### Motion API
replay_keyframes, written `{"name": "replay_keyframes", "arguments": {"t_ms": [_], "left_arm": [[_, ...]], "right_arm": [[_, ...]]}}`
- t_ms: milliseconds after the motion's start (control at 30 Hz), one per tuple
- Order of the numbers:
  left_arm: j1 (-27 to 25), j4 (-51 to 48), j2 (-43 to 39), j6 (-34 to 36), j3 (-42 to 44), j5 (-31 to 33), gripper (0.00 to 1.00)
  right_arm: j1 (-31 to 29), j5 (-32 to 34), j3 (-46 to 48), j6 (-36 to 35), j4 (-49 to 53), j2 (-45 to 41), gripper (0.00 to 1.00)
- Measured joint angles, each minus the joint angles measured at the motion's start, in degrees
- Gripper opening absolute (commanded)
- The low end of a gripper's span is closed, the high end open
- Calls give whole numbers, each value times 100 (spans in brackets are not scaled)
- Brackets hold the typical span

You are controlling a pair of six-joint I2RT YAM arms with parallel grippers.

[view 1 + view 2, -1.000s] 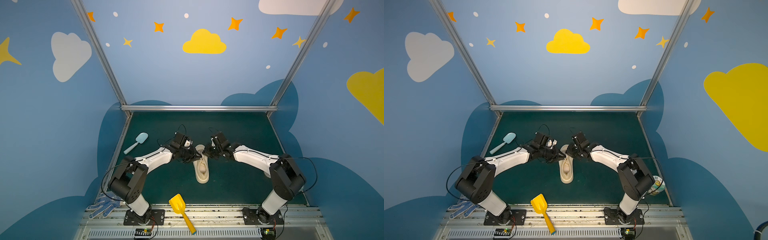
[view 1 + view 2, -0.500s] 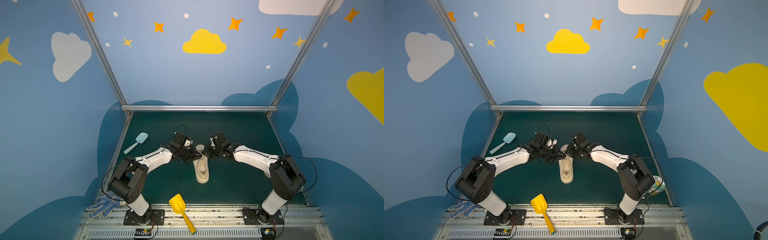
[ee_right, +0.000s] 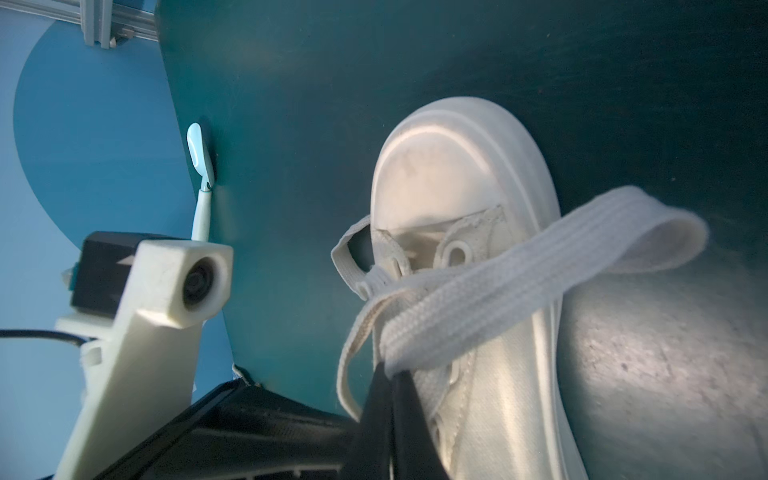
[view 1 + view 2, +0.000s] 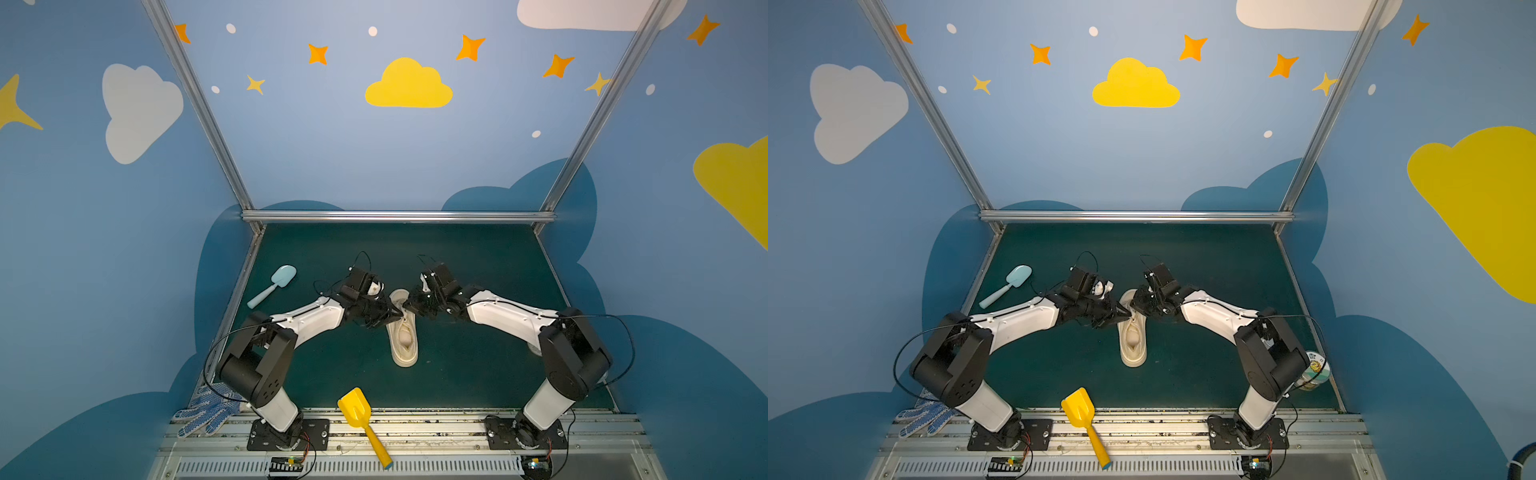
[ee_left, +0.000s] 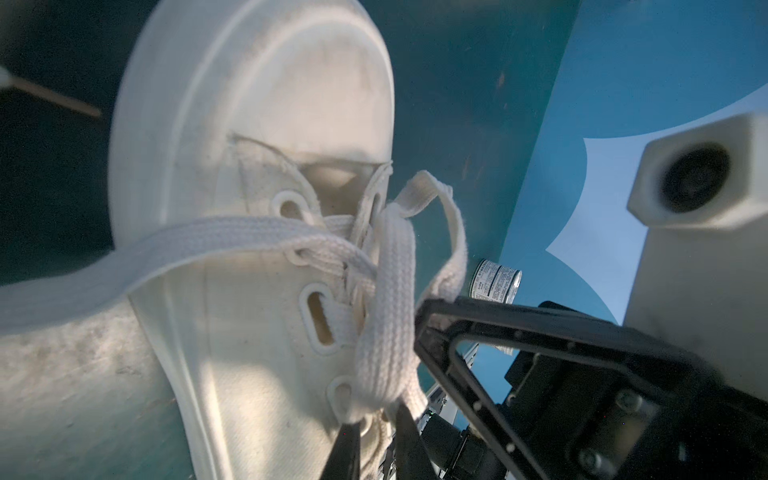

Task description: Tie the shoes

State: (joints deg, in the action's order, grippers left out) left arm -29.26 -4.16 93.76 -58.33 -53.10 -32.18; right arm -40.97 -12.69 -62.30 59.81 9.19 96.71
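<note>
Green mat (image 4: 478, 374) under blue cloud-painted walls (image 4: 332, 145) is holding the sneaker (image 4: 403, 345) at lower centre. Left gripper (image 5: 374, 424), barely parted, and right gripper (image 3: 392, 380), fully closed, are both pinching laces (image 5: 390, 291).

well-lit wide-angle top views, bowed edges; patchy warm light on sneaker (image 5: 266, 83)

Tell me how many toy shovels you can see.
2. The yellow shovel lies at the front, its handle across the rail. The pale blue shovel lies on the far-left part of the mat. Another could be hidden from view.
</note>
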Motion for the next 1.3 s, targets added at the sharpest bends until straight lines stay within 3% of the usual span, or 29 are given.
{"name": "replay_keyframes", "arguments": {"t_ms": [1300], "left_arm": [[22, 127, -267, -70, 227, 103, 17]], "right_arm": [[39, -282, 2, 85, 0, 61, 0]]}}
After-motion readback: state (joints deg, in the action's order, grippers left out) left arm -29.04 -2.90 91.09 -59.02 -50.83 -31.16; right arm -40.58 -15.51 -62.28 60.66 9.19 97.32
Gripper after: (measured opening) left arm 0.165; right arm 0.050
